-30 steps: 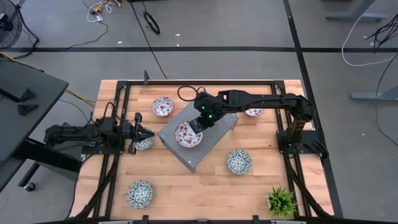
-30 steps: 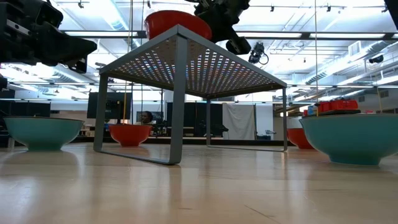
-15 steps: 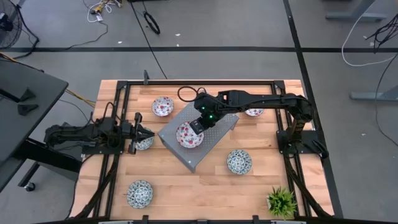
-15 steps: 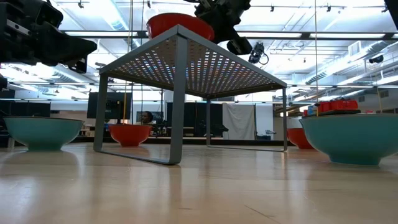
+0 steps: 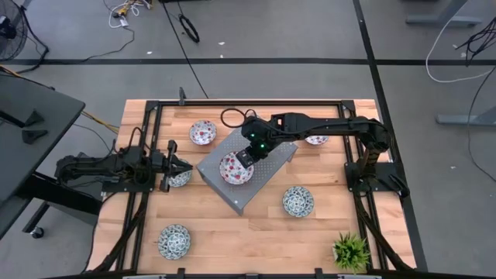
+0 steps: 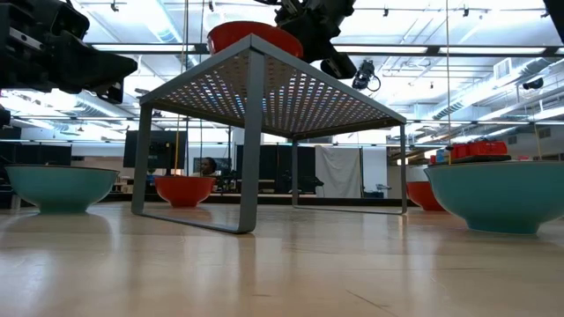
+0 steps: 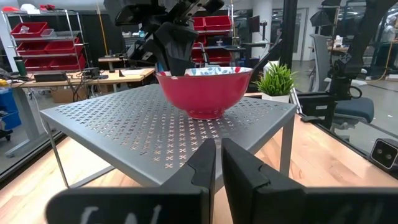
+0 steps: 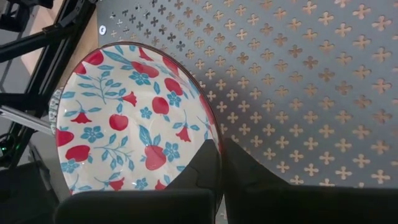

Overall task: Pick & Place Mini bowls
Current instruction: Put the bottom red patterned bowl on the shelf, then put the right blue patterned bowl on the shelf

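On top of the grey perforated metal stand point(image 5: 246, 169) at the table's centre sits a red-patterned white ceramic mini bowl point(image 5: 234, 168), its rim pinched between the closed fingers of the right gripper point(image 5: 245, 157). Left gripper point(image 5: 180, 166), fingers closed on nothing, waits at the table's left side over a teal mini bowl point(image 5: 180, 179). Four other mini bowls point(image 5: 203, 132) point(image 5: 297, 201) point(image 5: 174, 241) point(image 5: 317, 140) rest on the wooden table point(image 5: 256, 232).

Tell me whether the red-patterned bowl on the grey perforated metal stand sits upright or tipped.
Upright: the red-patterned bowl rests on its base on the grey perforated stand, rim level, right gripper shut on its rim.
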Tool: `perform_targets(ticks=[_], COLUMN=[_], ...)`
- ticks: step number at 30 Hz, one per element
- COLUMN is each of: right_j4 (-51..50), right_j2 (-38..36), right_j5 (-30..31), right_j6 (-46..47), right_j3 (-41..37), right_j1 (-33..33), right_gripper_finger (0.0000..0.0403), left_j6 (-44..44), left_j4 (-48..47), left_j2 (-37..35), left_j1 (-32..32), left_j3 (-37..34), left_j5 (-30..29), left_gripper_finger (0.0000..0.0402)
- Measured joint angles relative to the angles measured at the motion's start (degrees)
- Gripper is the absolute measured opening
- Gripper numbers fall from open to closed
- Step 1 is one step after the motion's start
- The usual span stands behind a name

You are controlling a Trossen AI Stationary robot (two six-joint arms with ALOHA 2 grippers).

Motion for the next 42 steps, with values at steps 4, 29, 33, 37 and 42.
perform_targets(ticks=[4,29,33,37,42], right_j4=[0.0,0.1,-0.8,-1.4,-2.1], right_j2=[0.0,-2.8,-4.2,-5.8,-6.7], right_j5=[0.0,0.0,0.0,0.0,0.1], right_j6=[-0.1,-2.5,-4.1,-5.2,-7.2], right_j3=[0.0,0.0,0.0,0.0,0.0], right_j1=[0.0,0.1,0.2,0.9,2.7], right_gripper_finger=[0.0030,0.0114,0.0116,0.0116,0.0116], left_j6=[0.0,0.0,0.0,0.0,0.0], left_j4=[0.0,0.0,0.0,0.0,0.0], left_j2=[0.0,0.0,0.0,0.0,0.0], left_j1=[0.0,0.0,0.0,0.0,0.0], left_j3=[0.0,0.0,0.0,0.0,0.0], left_j5=[0.0,0.0,0.0,0.0,0.0], left_gripper_finger=[0.0030,0.0030,0.0030,0.0030,0.0030])
